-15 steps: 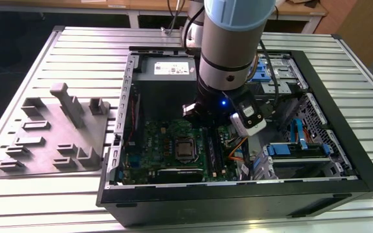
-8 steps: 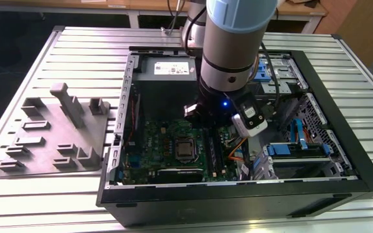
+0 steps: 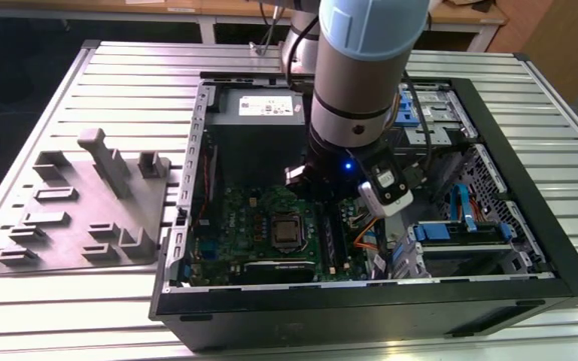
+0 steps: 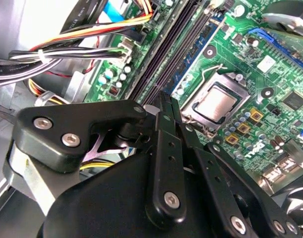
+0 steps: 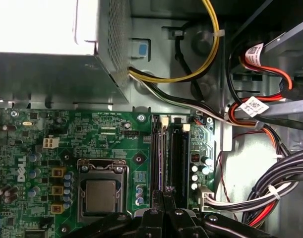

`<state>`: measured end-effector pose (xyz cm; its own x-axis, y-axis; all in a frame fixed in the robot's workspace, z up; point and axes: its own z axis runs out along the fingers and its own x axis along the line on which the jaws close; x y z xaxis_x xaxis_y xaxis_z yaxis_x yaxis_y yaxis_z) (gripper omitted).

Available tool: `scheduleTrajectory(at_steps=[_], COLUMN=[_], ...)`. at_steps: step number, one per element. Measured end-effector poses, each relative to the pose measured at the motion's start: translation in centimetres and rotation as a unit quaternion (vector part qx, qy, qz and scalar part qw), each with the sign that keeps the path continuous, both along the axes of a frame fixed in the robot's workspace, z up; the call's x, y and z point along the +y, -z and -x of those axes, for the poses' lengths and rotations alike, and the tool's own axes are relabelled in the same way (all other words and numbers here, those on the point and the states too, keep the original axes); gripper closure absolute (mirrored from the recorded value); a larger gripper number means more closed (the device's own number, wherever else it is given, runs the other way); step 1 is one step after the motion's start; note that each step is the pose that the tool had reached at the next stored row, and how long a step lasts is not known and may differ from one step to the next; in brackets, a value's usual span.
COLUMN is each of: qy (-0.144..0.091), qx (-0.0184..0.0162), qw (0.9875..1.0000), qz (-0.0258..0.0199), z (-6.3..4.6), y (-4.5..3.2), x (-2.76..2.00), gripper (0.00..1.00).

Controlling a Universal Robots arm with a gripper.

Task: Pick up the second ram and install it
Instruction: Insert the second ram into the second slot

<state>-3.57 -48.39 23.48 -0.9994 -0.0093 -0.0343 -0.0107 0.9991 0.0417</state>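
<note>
This looks like a robotics lab or an assembly workshop, not a home or an office. The counter point(image 3: 129, 75) under the pincer point(image 5: 163, 194) is made of ribbed aluminium slats. An industrial robot arm point(image 3: 364, 68) rises straight above the pincer. Around the pincer lies an open computer case point(image 3: 319, 308) on its side. The bare motherboard point(image 5: 116, 144) sits directly beneath the pincer, with bundled cables point(image 5: 290, 166) just beside it. Well apart from the pincer, toward the exterior view's left, a grey moulded fixture point(image 3: 78, 218) with upright holders rests on the counter. Far beyond the pincer, past the counter's edge, stand what seem to be wooden desks point(image 3: 118, 7), though little of them can be made out.
</note>
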Motion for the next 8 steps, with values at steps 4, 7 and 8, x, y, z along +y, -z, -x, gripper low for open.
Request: scheduleTrajectory(at_steps=[4, 7, 8], qy=[0.000, 0.000, 0.000], qx=[0.0001, 0.0000, 0.0000], qw=[1.0000, 1.0000, 1.0000], qz=[0.0001, -0.0002, -0.0003], z=[-0.12, -0.26, -0.27], y=[0.07, 0.16, 0.22], x=[-0.01, -0.01, -0.01], gripper=[0.89, 0.89, 0.89])
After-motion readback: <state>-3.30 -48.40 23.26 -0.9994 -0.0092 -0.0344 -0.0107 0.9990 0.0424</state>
